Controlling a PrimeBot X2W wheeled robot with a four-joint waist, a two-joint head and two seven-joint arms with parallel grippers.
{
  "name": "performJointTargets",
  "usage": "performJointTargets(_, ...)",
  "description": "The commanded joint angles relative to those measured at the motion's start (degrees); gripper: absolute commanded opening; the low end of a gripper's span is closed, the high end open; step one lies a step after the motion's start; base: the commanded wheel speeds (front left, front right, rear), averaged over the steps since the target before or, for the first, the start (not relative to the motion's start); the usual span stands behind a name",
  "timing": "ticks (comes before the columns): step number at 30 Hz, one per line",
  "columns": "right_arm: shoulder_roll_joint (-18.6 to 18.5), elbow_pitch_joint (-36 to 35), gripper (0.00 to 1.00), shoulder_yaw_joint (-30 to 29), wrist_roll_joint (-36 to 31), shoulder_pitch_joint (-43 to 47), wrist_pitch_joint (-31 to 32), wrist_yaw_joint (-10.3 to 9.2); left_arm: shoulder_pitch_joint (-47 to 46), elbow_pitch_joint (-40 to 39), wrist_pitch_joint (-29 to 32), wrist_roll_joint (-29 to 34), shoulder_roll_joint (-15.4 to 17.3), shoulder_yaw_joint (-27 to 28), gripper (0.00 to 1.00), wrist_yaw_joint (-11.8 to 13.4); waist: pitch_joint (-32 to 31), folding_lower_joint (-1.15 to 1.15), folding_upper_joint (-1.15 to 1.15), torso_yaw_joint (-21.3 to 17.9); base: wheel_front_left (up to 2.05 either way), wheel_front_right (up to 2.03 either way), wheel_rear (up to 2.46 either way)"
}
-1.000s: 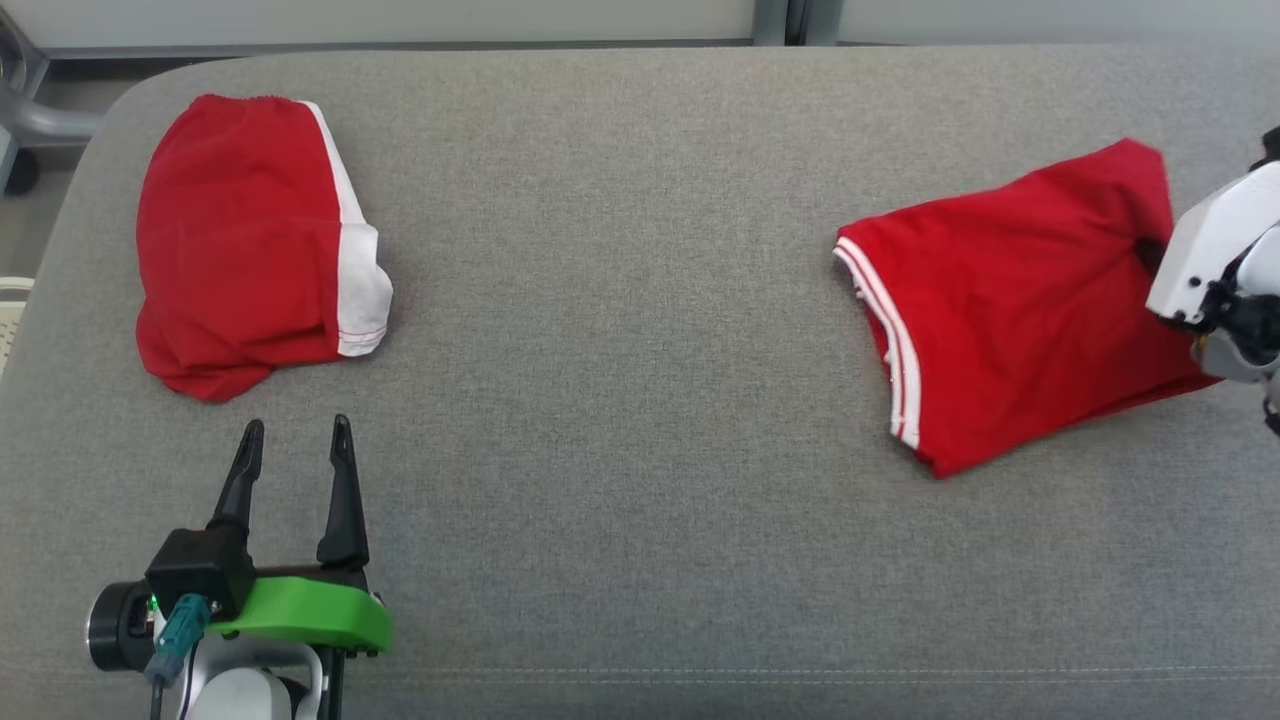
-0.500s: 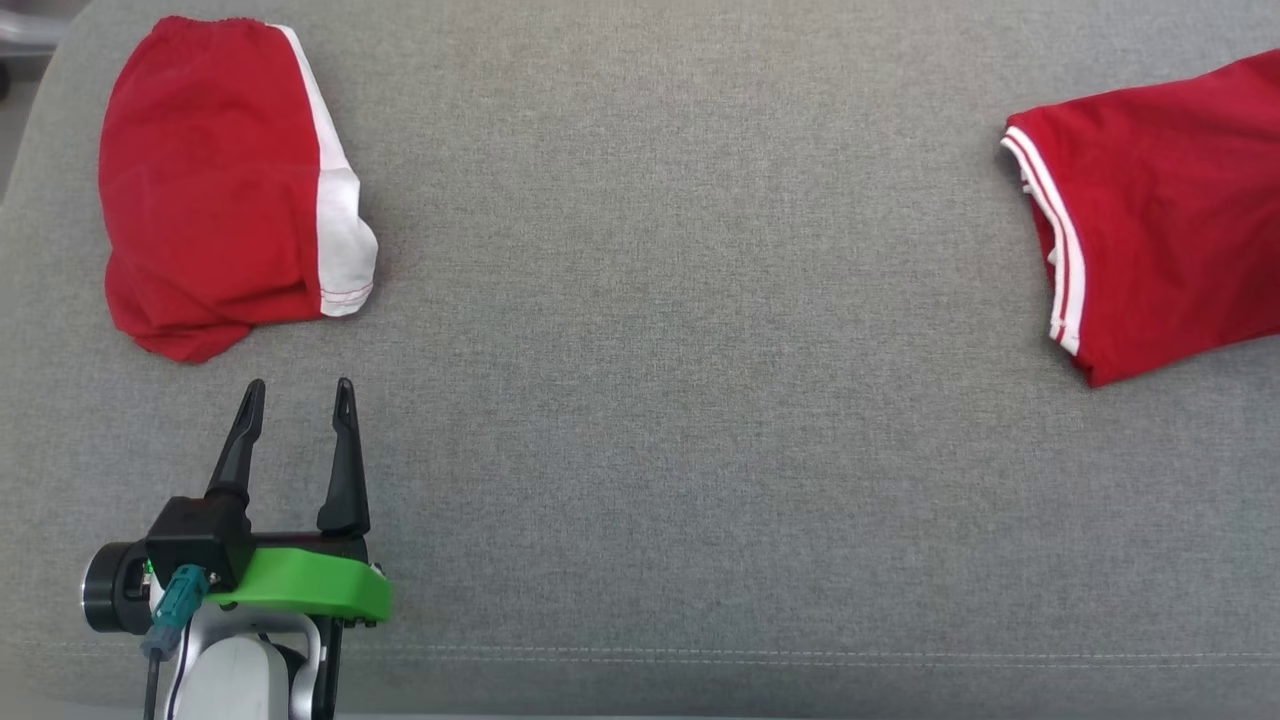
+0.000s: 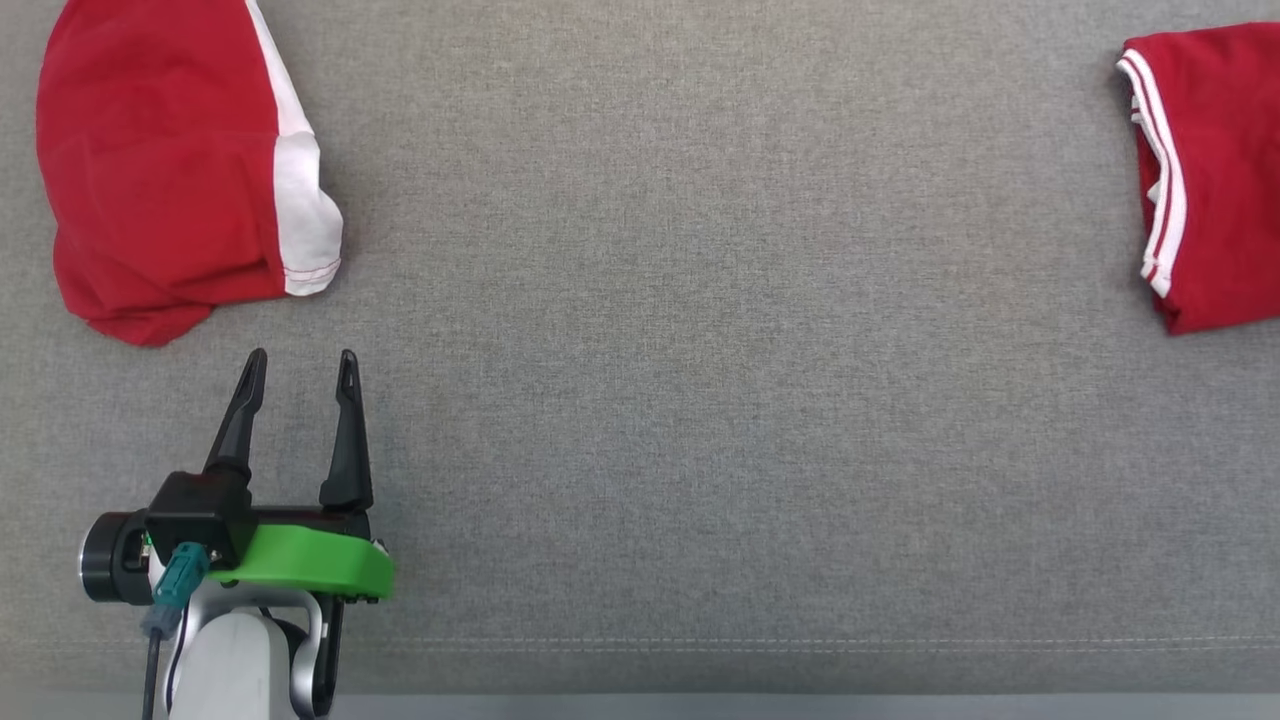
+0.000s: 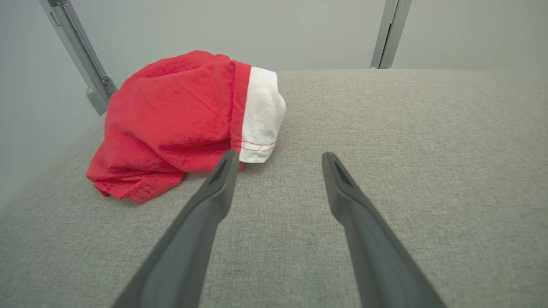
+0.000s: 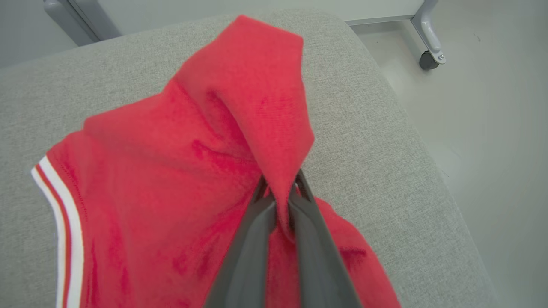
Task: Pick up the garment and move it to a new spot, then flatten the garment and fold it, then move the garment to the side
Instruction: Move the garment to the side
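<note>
The garment (image 5: 171, 171) is red with white stripes along one hem. In the right wrist view my right gripper (image 5: 280, 192) is shut on a raised fold of it, and the rest drapes onto the grey cushion. The head view has the garment (image 3: 1220, 170) at the far right edge, partly cut off. My left gripper (image 3: 302, 358) stands open over bare cushion at the lower left, with nothing between its fingers (image 4: 214, 192).
A second red garment with a white panel (image 3: 160, 170) lies bunched at the far left, just beyond my left fingertips (image 4: 171, 119). The grey cushion (image 3: 700, 350) has its front seam near the bottom. Its right edge drops to the floor (image 5: 492, 107), where a caster leg (image 5: 430, 42) stands.
The head camera has tilted down and closer, shifting the whole picture. The striped garment has slid rightward and turned, away from the other one. My left gripper has moved lower and slightly sideways.
</note>
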Motion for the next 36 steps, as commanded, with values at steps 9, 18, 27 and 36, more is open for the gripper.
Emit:
performJointTargets(9,-0.2,0.1,0.00,-3.1,-4.0,0.8,-0.3,-0.08,-1.4,0.3,-0.1,-0.1,0.2,0.1,1.00,-0.4,1.2,0.00,0.00,1.1,0.00,0.00,0.00)
performJointTargets(18,-1.0,0.1,1.00,-5.4,-7.8,0.8,-0.6,-0.08,-1.4,0.5,-0.1,-0.3,0.1,0.5,1.00,-0.3,0.8,0.00,0.00,0.8,0.00,0.00,0.00)
performJointTargets(27,3.8,0.0,1.00,-8.1,-9.6,0.8,-12.5,-0.09,-0.4,0.8,-0.1,-1.2,0.1,0.8,1.00,-0.2,-1.5,0.00,0.00,0.1,0.00,0.00,0.00)
performJointTargets(36,7.7,-11.0,1.00,-6.6,-6.6,10.1,-23.6,-0.09,2.2,1.0,-0.1,-1.2,0.1,1.8,1.00,0.2,-6.6,0.00,0.00,-2.0,0.00,0.00,0.00)
